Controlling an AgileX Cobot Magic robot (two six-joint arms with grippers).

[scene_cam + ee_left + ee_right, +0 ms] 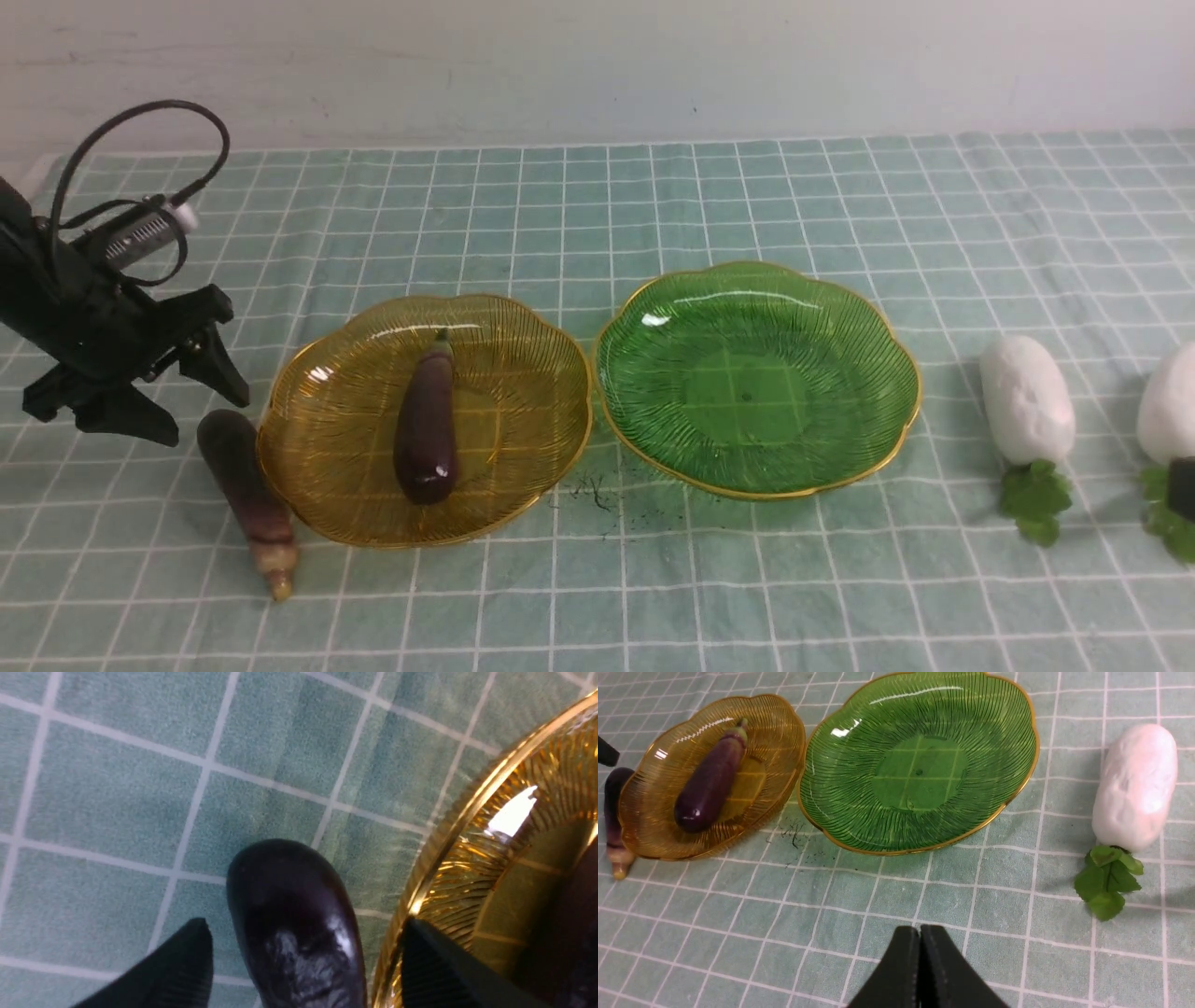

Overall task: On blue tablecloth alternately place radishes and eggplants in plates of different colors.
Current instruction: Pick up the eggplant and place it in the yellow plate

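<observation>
**Spread gripper poised over loose eggplant as green plate sits bare**

The left gripper (205,417) is hanging with its jaws spread wide over the far, rounded end of a dark purple eggplant (245,485), which is lying on the blue tablecloth (653,205) just left of the amber plate (523,336), its pale tan stem pointing toward the near edge. In the left wrist view one finger is standing on each side of that glossy end, and the finger on the plate's side is showing in front of the gold rim; whether either finger is touching the eggplant cannot be told. A second eggplant (427,425) is resting inside the amber plate, greenish cap pointing away. Just right of it, rims nearly meeting, the green plate (840,355) is holding nothing. Farther right, two white radishes are lying on the cloth well apart from the plates, the nearer radish (1025,397) and the far-right radish (1167,401), green sprigs pointing near. The right gripper (920,933) is hovering over the near part of the cloth, clenched, fingers pressed together on nothing.
</observation>
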